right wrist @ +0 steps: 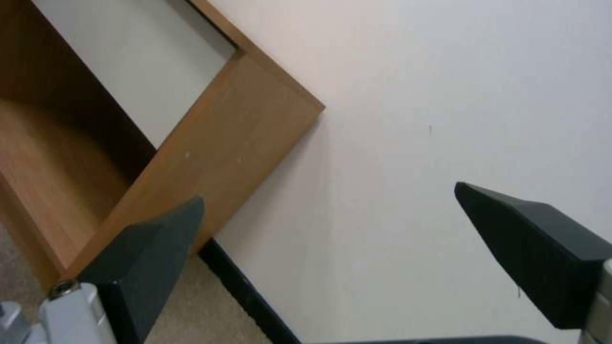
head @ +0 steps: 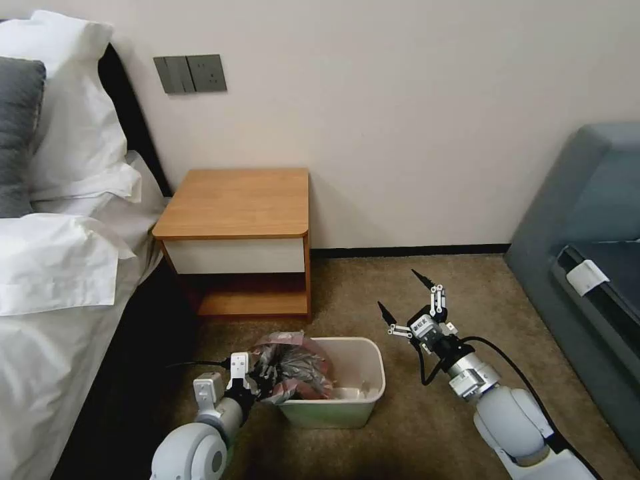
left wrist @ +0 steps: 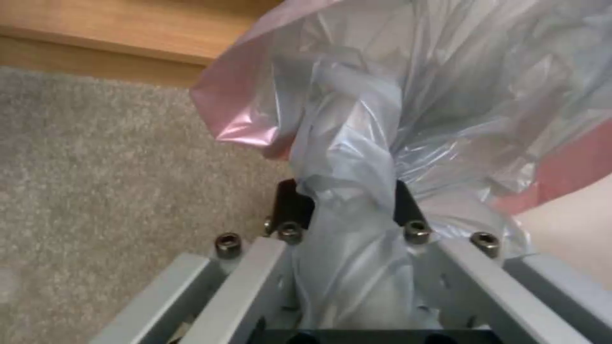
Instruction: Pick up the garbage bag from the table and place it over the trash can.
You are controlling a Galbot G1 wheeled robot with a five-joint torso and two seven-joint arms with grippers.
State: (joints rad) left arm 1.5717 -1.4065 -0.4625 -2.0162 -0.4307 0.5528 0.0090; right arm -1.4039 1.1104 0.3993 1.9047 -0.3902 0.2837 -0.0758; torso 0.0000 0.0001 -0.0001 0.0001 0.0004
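Already the orange-brown wooden nightstand (head: pixel 237 202) stood bare, so pickup looked done; spreading remained. Nearer, the small beige plastic trash can (head: pixel 360 400) carried the crinkly grey garbage bag (head: pixel 293 368) bunched over its left rim (not opened), clamped in the left gripper (head: pixel 257 381). The right gripper (head: pixel 408 298) hovered right, jaws apart.

Crumpled grey garbage bag (head: pixel 293 367) sitting bunched over a beige trash can (head: pixel 347 410).
Its pinkish rim is seemingly draping the can's left edge; the wooden table (head: pixel 237 203) is standing bare behind.
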